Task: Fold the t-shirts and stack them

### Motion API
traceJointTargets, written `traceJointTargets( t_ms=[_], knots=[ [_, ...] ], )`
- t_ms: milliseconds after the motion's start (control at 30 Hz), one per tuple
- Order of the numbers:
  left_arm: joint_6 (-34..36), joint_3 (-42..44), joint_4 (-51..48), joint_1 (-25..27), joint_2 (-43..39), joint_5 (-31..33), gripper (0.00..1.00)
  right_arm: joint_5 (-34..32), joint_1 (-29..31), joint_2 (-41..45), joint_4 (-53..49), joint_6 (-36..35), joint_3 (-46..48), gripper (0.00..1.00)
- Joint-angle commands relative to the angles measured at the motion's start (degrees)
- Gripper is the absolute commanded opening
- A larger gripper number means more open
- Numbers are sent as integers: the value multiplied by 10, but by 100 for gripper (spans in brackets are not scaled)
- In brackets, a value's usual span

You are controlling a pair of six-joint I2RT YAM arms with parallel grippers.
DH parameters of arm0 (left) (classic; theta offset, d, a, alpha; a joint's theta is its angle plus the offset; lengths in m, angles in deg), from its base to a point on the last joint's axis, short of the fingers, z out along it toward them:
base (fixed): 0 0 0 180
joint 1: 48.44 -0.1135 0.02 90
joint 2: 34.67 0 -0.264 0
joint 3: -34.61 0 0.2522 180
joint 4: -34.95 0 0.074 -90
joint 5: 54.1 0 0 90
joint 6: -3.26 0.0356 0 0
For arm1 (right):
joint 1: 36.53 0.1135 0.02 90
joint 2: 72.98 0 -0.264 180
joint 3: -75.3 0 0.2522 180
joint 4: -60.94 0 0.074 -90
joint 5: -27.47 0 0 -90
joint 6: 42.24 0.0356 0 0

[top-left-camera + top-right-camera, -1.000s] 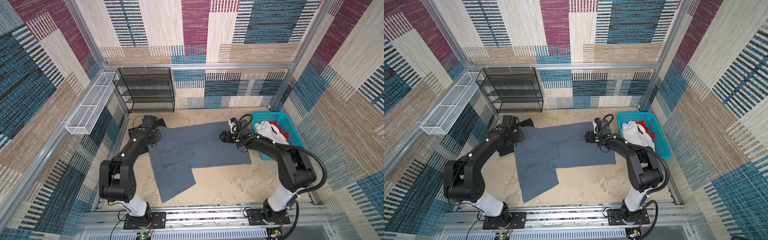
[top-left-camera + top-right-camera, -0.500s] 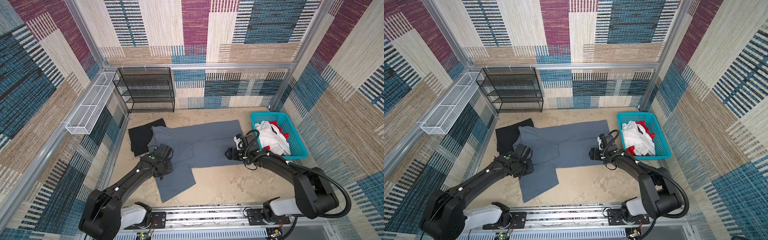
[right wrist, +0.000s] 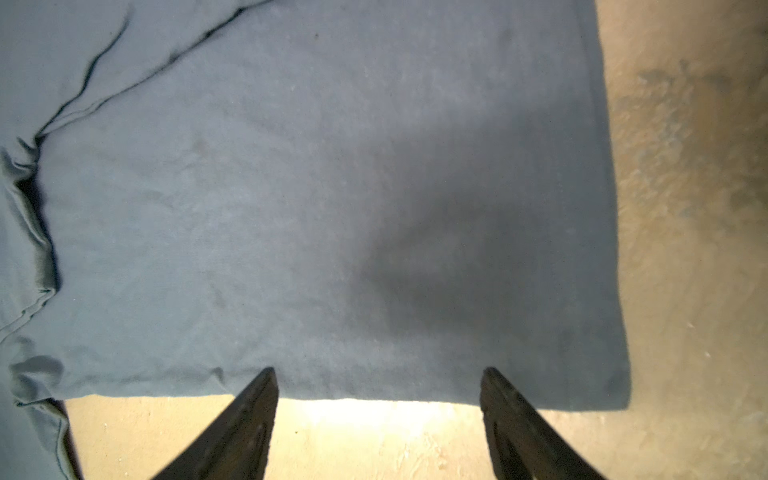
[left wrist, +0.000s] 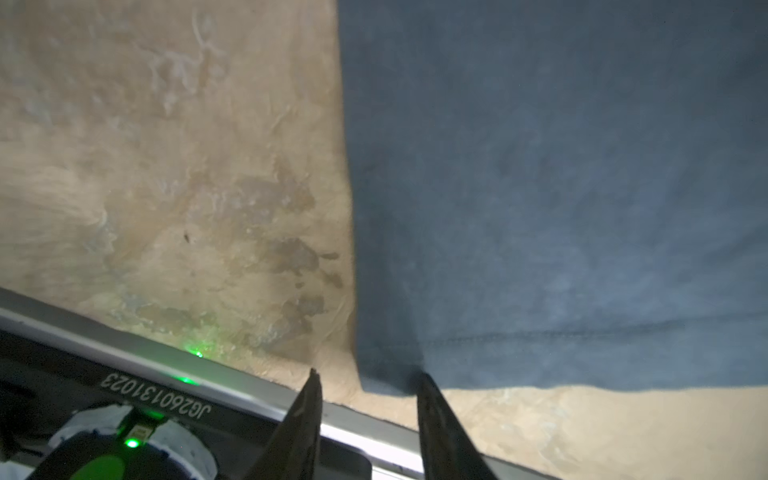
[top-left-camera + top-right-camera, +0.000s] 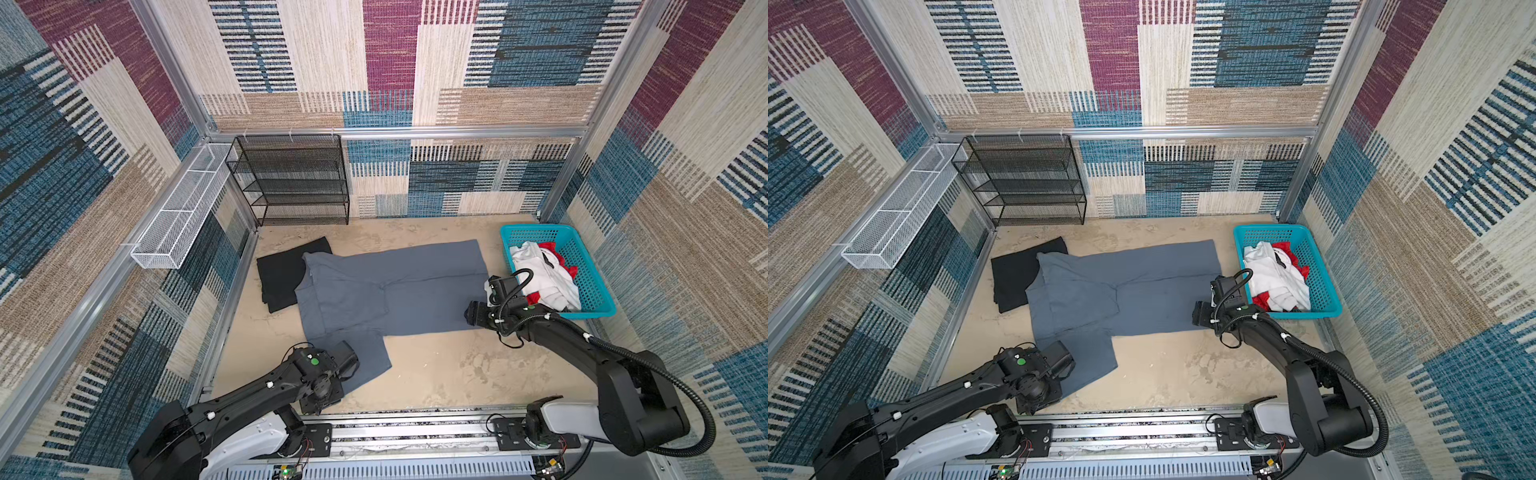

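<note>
A large blue-grey t-shirt (image 5: 395, 291) (image 5: 1129, 286) lies spread flat in both top views. One sleeve reaches toward the near side. A folded black t-shirt (image 5: 282, 274) sits partly under its far left end. White (image 5: 540, 274) and red (image 5: 559, 257) t-shirts are bunched in the turquoise basket (image 5: 536, 229). My left gripper (image 5: 352, 362) (image 4: 369, 374) is open at the near corner of the sleeve (image 4: 540, 187), and that corner lies between the tips. My right gripper (image 5: 469, 314) (image 3: 379, 370) stands wide open over the shirt's near edge (image 3: 332, 249), close to the right corner.
A black wire shelf rack (image 5: 291, 183) stands at the back left. A white wire basket (image 5: 183, 208) hangs on the left wall. A metal rail (image 5: 415, 428) runs along the near edge, close behind my left gripper. Bare tan table (image 5: 457, 365) lies between the arms.
Both arms have drawn back from the shirt's far edge to its near side. The left went to the sleeve corner, the right to the near right corner. The shirt lies as before.
</note>
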Motion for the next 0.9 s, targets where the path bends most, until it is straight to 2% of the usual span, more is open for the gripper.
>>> traceJointTargets(
  t_ms=[0,167,300,433,667,800,867],
  knots=[
    [-51,7,24,15,30,5,38,5,-7,1,-1,-13,-8,78],
    [-58,19,61,24,60,9,30,5,-63,27,-17,-26,-6,78],
    [-64,33,69,24,46,14,14,11,-108,41,-25,-38,0,76],
    [-64,37,44,24,10,25,0,21,-116,19,-23,-33,-8,74],
    [-61,-38,-95,23,-120,109,0,38,-119,-2,2,-26,2,71],
    [-63,-83,-161,22,-162,148,0,39,-118,-8,-1,-25,0,63],
    [-65,-98,-182,20,-175,163,0,26,-118,-10,-4,-23,0,57]
  ],
)
